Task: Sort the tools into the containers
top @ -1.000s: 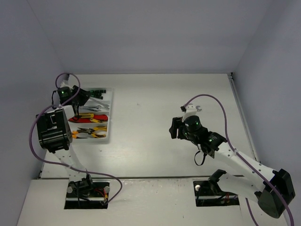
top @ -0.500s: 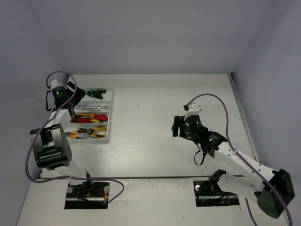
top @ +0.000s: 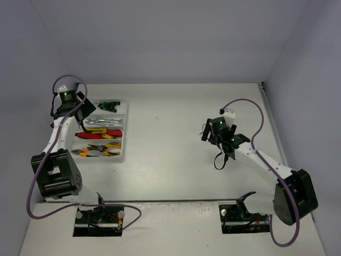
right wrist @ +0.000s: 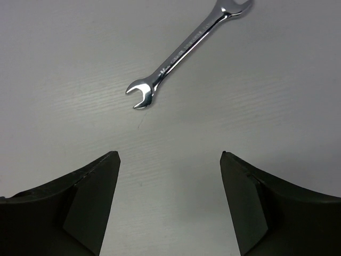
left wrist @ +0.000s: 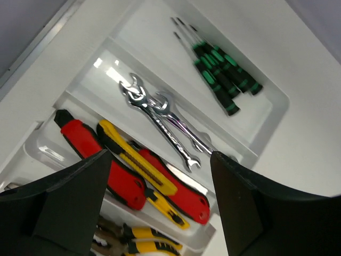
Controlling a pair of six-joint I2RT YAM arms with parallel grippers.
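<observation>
The white organiser tray (top: 126, 133) lies at the table's left. In the left wrist view its compartments (left wrist: 277, 101) hold black-green screwdrivers (left wrist: 221, 80), silver wrenches (left wrist: 165, 122), red and yellow cutters (left wrist: 133, 170) and yellow-handled pliers (left wrist: 138, 242). My left gripper (left wrist: 160, 154) hangs open above the tray, holding nothing; in the top view the left gripper (top: 79, 104) sits at the tray's far left corner. One silver open-end wrench (right wrist: 186, 50) lies flat on the bare table. My right gripper (right wrist: 169, 154) hovers open just short of it, right of centre (top: 216, 133).
White walls close the table at the back and both sides. The right arm's purple cable (top: 250, 106) loops above the table beside the gripper. The left arm's cable (top: 69, 80) arcs near the back left corner.
My left gripper has opened wide and pulled back from over the tray toward the far left. My right gripper has moved farther from the bases and its jaws have spread wider.
</observation>
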